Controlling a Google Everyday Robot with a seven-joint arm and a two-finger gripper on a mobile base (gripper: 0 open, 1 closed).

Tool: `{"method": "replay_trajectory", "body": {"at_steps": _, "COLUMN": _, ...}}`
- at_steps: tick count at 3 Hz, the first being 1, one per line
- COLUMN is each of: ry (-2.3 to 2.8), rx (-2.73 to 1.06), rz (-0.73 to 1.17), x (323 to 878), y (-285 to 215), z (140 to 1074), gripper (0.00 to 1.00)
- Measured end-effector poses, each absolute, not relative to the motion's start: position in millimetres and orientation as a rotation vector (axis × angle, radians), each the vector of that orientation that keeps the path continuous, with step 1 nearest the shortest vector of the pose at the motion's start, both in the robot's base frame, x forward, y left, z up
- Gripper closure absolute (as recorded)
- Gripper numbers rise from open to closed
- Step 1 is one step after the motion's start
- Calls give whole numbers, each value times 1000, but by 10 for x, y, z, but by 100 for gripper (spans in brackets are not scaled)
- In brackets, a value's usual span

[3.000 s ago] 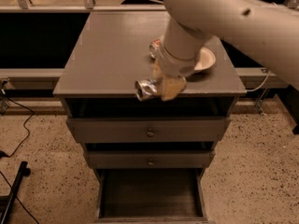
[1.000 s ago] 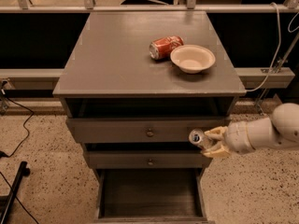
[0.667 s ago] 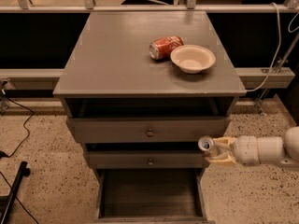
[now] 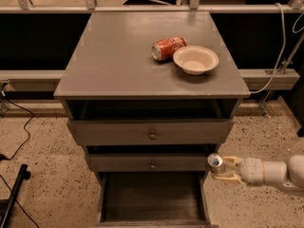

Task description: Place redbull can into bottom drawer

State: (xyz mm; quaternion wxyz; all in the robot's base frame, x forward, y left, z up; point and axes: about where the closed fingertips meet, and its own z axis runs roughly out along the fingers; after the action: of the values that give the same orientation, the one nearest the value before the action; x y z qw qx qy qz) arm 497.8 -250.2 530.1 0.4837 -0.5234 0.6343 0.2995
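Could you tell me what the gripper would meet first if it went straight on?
Probably the grey middle drawer's right end: the gripper, low beside the cabinet, shut on the slim silver can, points at it; depth unclear.

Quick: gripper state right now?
Gripper: closed on the redbull can, just past the right end of the middle drawer.

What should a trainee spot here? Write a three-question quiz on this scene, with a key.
1. True or false: the redbull can already lies inside the bottom drawer.
2. Where is the pincer? A: down on the floor. B: right of the middle drawer, level with it. C: inside the top drawer.
3. Fill in: on the cabinet top, the red soda can lies beside a ___.

Key: 1 false, the pincer holds it outside the drawer. 2 B. 3 bowl.
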Motion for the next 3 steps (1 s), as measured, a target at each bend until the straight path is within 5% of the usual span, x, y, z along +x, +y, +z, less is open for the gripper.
{"method": "replay_trajectory", "body": {"at_steps": 3, "ry": 1330, "rx": -1129, "rz": 874, "x": 5267, "y": -2087, "z": 4672, "gripper": 100}}
